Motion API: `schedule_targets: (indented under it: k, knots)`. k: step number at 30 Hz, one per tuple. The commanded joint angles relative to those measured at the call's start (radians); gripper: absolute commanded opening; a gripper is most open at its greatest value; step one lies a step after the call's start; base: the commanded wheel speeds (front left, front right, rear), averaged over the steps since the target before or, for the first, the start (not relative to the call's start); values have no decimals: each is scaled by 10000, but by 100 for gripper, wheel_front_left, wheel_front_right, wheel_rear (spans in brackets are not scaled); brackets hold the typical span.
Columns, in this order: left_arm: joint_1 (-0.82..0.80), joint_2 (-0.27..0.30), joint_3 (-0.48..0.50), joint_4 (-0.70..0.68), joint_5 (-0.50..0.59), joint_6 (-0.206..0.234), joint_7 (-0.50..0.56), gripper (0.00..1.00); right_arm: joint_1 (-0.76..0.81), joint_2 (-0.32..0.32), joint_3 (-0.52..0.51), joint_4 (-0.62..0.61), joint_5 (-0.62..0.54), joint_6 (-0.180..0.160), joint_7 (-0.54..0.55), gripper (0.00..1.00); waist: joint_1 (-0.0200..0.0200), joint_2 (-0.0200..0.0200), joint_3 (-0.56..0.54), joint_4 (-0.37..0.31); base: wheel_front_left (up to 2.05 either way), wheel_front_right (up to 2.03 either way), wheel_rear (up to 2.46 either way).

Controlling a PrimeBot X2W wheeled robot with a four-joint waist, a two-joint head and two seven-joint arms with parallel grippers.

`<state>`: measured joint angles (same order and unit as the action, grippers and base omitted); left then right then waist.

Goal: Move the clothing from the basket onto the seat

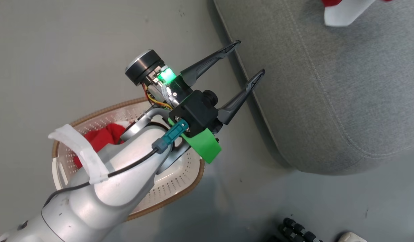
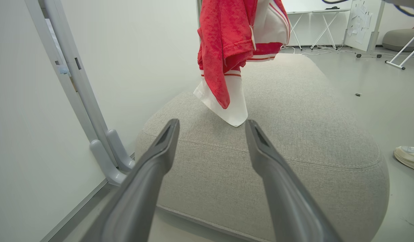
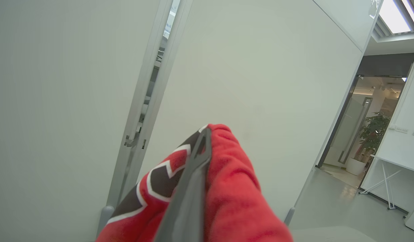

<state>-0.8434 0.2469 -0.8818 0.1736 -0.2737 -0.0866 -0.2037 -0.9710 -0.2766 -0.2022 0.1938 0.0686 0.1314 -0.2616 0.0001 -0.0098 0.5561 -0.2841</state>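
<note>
Floor (image 1: 59, 50) pale grey | seat (image 1: 328, 84) beside white wall (image 2: 25, 134) | left fingers (image 1: 207, 62) apart, empty | right fingers (image 3: 190, 188) clamped on jersey (image 3: 234, 188)

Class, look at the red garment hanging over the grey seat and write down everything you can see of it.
The garment is red, knit-looking fabric with a white panel and red-and-white striped trim. It hangs bunched, its top out of frame, its white lower corner reaching the top of the seat, apparently touching. The right gripper, jaws shut, pinches red fabric with white-edged black lettering, seemingly the same garment.
</note>
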Motion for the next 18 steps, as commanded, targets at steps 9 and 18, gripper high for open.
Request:
schedule_targets:
  k: [9, 18]
  knots:
    - [-696, 269, 124, -438, 262, 92, 41, 100, -2576, -1131, -887, 2286, -389, -12, -30, 0, -1, 98, 1970, 803, 0, 0, 0]
    - [-779, 543, 97, -714, 303, 171, 177, 100, -1180, 1464, -2452, 2500, -2833, -14, -30, 0, -1, 98, 2605, 794, 0, 0, 0]
